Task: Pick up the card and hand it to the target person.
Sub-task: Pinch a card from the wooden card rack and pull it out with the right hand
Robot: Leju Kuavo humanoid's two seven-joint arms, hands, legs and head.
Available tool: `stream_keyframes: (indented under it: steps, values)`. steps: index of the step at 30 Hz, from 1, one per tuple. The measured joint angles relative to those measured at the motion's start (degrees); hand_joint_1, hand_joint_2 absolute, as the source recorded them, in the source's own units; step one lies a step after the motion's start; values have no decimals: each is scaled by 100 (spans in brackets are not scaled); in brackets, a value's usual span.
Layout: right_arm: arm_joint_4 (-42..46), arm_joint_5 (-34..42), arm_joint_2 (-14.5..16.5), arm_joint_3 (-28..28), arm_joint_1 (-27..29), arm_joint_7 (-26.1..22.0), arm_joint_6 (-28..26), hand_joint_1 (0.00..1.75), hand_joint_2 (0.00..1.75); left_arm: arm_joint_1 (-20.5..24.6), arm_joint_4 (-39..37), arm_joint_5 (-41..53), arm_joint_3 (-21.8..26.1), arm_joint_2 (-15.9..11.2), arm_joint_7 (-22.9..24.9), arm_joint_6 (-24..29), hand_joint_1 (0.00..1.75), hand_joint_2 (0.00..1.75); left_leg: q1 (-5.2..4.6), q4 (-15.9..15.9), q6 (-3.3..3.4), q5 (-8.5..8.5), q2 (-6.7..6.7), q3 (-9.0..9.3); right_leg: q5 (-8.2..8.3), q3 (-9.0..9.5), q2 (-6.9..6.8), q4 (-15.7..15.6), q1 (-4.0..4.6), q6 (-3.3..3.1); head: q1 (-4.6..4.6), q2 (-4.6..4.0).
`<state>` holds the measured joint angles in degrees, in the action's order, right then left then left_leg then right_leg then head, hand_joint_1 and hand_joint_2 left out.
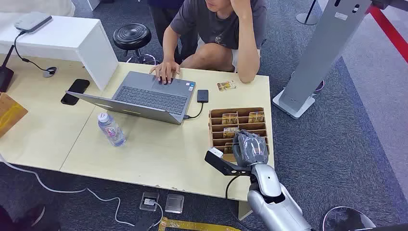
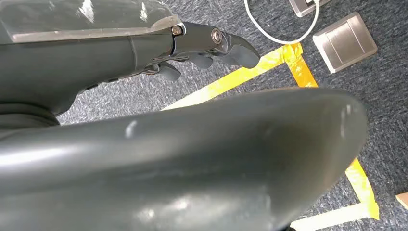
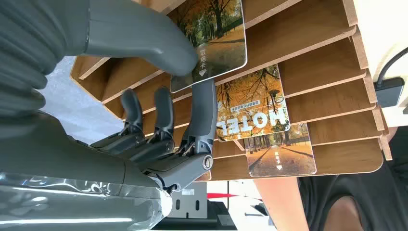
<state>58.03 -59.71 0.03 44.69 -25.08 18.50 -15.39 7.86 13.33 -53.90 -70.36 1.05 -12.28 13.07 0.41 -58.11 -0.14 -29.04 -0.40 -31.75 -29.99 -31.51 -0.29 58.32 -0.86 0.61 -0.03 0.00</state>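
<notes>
Head view: laptop (image 1: 144,98), water bottle (image 1: 111,129) left of wooden card rack (image 1: 215,126).

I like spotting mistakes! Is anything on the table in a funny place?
One card lies loose on the table near the person's elbow, apart from the wooden card rack where the other cards stand. Nothing looks spilled or broken.

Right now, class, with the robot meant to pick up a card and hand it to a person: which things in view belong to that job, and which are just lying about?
Belonging to the job:
card, pinched by the right hand
wooden card rack
person seated at the table

Lying about:
laptop
water bottle
phone
loose card near the person's elbow
</notes>
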Motion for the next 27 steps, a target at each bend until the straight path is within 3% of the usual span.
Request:
stream_keyframes:
  steps: [14, 27]
  values:
    - [-11, -175, 30, 15, 9, 100, -131, 123, 175, -4, 0, 0, 0, 0, -1, 0, 0, 0, 0, 0, 0, 0, 0, 1, 0, 0, 0, 0, 0, 0, 2, 0]
    - [-51, -209, 52, 121, 39, 65, -158, 144, 175, -4, 0, -10, 6, 0, 2, -1, 0, 0, 0, 0, 0, 0, 0, 2, 0, 0, 2, 0, 0, 0, 1, 0]
